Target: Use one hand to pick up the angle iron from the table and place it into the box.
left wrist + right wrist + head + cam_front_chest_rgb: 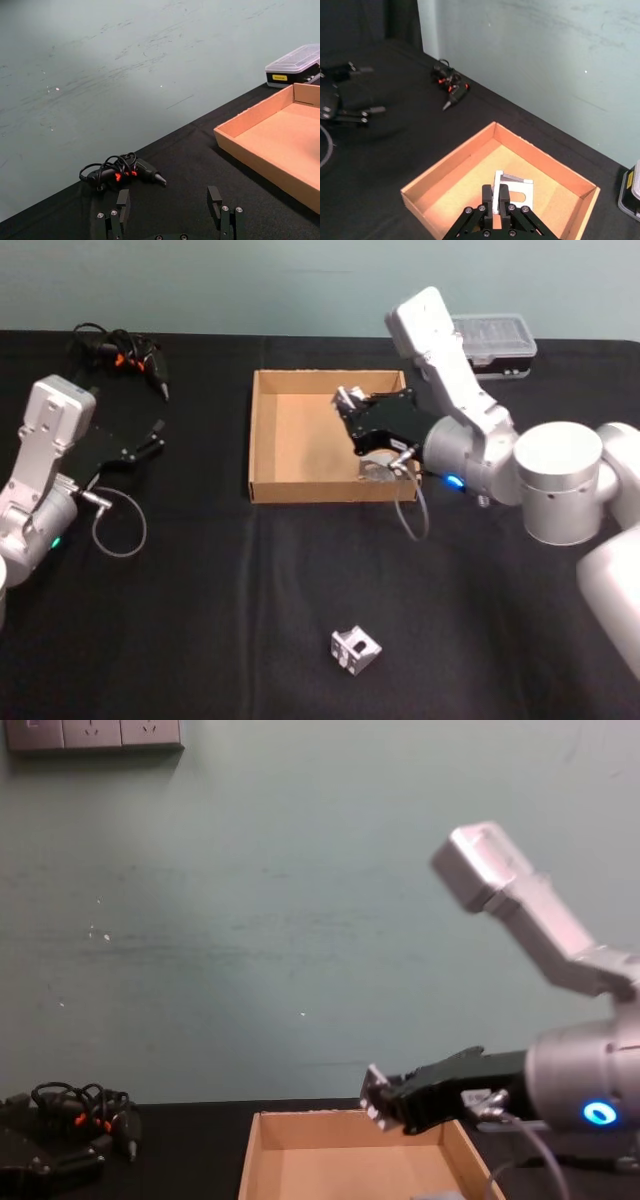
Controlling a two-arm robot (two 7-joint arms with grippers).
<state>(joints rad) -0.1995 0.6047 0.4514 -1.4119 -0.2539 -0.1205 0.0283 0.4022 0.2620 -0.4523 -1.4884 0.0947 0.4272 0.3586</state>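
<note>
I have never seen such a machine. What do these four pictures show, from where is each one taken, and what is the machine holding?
This is a robot with two arms; each ends in a grasping tool. One picture looks down from its head, one looks forward from its chest, and one comes from each wrist. The right tool is shut on a silver angle iron, above the cardboard box. The left tool is open and idle at the left. On the black table lie a second angle iron, a corded black device and a clear-lidded case.
</note>
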